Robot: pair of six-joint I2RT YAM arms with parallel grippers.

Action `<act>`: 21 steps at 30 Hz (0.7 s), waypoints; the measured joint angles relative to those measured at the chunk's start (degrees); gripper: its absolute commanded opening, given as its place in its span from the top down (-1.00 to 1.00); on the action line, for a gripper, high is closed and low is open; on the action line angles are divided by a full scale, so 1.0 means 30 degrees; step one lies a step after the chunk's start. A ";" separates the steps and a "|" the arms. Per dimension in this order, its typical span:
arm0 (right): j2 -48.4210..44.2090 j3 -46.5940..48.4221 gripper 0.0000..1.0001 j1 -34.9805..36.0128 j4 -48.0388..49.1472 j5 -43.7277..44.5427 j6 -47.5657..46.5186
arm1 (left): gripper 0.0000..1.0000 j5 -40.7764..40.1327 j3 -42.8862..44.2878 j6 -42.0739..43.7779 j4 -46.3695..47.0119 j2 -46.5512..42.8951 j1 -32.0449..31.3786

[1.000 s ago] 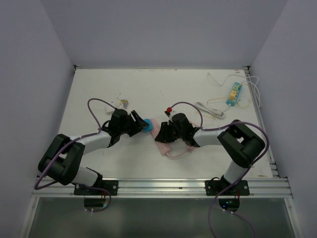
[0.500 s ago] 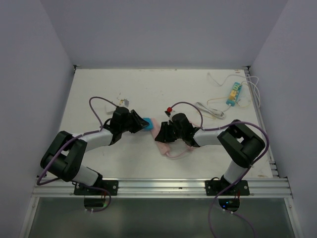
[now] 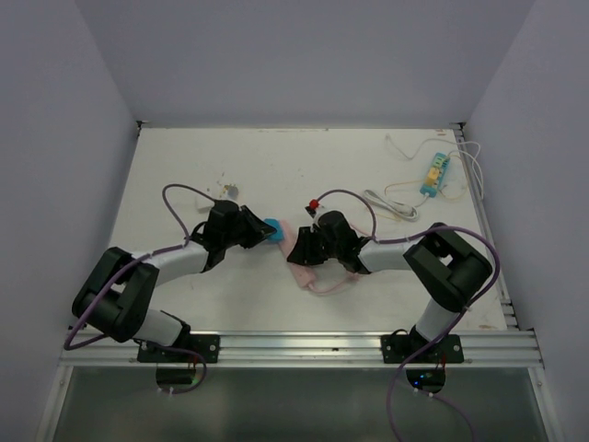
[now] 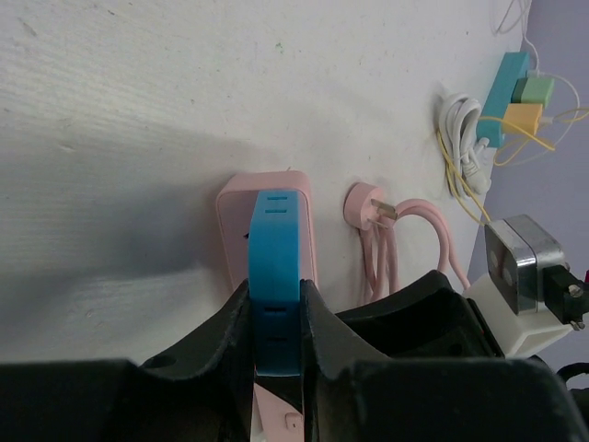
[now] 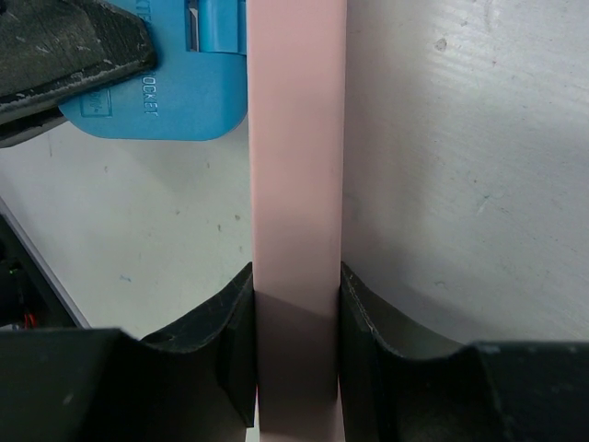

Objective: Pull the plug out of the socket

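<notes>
Currently, the left gripper (image 4: 274,299) is clamped on the blue plug (image 4: 275,239), one finger pressed flat against each side of the plug body. The right gripper (image 5: 294,285) is closed across the pink socket (image 5: 296,138), its pads touching both long faces. In the right wrist view the plug sits flush against the socket's left face, with no gap visible at the joint; the pins themselves cannot be seen. From above, both tools meet near the middle of the white table (image 3: 276,166), plug to the left and socket just beside it to the right. The socket's own pink cord (image 4: 405,241) loops away behind it and ends in a round pink plug (image 4: 363,204) lying loose. A teal power strip (image 3: 434,173) and a coiled white cable (image 3: 391,204) lie close together at the far right.
</notes>
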 measured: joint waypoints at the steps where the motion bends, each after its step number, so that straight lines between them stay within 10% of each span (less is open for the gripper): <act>1: 0.0000 -0.0007 1.00 0.0051 0.0015 0.0066 0.0000 | 1.00 -0.0109 -0.0168 -0.0219 -0.0007 -0.0189 -0.0007; 21: -0.0204 -0.0022 1.00 -0.0240 -0.0175 0.3439 0.1654 | 1.00 -0.1982 -0.1785 -0.1887 -0.0430 -0.5209 -0.0044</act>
